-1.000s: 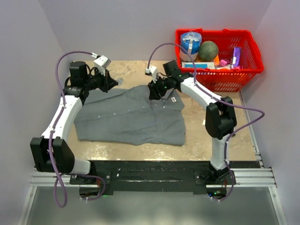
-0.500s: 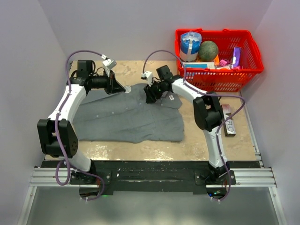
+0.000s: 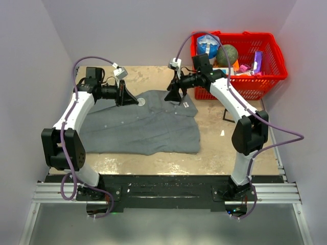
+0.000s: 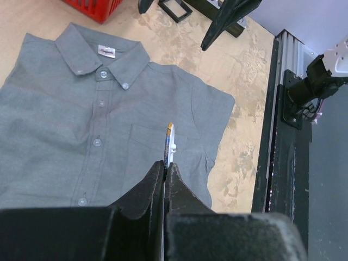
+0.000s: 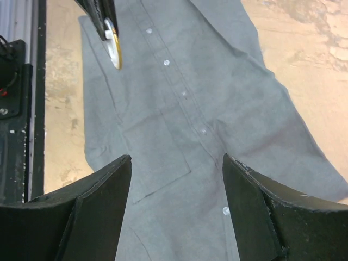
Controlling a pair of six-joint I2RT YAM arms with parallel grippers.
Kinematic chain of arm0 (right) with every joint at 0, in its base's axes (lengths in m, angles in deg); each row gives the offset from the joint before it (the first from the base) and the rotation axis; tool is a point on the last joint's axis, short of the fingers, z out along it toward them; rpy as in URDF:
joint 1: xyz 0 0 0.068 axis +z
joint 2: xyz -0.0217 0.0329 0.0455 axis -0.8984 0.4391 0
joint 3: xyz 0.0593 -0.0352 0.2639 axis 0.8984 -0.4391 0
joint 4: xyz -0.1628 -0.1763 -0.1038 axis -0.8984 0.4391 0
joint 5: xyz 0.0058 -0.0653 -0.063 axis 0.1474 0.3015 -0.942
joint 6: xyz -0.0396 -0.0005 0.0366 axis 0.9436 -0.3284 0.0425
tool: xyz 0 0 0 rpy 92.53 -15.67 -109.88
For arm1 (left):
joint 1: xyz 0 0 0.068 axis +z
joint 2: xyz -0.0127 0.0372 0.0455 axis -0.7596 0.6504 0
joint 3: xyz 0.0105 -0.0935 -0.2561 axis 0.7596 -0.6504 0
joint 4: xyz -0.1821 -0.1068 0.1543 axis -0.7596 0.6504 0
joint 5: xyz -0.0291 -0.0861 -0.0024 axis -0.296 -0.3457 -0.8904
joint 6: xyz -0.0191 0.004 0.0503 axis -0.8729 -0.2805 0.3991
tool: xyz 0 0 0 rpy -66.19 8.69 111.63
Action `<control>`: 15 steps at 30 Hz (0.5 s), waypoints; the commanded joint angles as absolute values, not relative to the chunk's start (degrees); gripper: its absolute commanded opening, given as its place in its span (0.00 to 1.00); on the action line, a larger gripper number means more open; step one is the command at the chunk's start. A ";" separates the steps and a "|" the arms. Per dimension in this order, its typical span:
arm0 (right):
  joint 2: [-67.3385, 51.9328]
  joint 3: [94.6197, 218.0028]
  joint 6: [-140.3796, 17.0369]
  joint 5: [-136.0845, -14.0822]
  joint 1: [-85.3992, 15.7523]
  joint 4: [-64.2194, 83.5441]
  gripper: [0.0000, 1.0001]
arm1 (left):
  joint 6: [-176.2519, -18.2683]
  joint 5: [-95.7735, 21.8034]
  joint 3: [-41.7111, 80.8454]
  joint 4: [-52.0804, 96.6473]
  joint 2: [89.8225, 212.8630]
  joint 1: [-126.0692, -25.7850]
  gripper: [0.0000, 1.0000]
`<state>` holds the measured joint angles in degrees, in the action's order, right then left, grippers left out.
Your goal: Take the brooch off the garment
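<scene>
The grey shirt (image 3: 143, 125) lies flat on the table, collar to the right. My left gripper (image 3: 134, 100) is shut on the brooch (image 3: 141, 101), a small round disc held above the shirt's upper edge. In the left wrist view the brooch (image 4: 170, 142) shows edge-on, sticking out of the closed fingertips (image 4: 157, 174) over the shirt's chest pocket (image 4: 155, 138). In the right wrist view the brooch (image 5: 113, 50) is a pale disc with a gold rim at the top left. My right gripper (image 3: 172, 96) is open and empty above the collar, its fingers (image 5: 103, 185) wide apart over the shirt (image 5: 217, 109).
A red basket (image 3: 276, 74) holding several items stands at the back right; its corner shows in the left wrist view (image 4: 92, 8). A small dark object (image 3: 228, 116) and a white scrap (image 3: 222, 133) lie on the table right of the shirt. Walls close in on both sides.
My right gripper has lifted off the collar, its elbow swinging outward. My left gripper has held the brooch and shifted slightly right.
</scene>
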<state>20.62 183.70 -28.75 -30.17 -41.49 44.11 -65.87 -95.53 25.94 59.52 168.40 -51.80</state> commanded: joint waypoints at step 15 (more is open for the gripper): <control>19.85 187.11 -48.68 -18.93 -40.57 28.33 0.90 | -82.77 -100.44 31.69 42.95 170.68 -54.52 0.00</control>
<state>23.48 188.05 -39.26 -24.62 -40.66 38.24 -74.63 -96.73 29.81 51.22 171.66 -53.68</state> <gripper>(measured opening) 0.918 0.030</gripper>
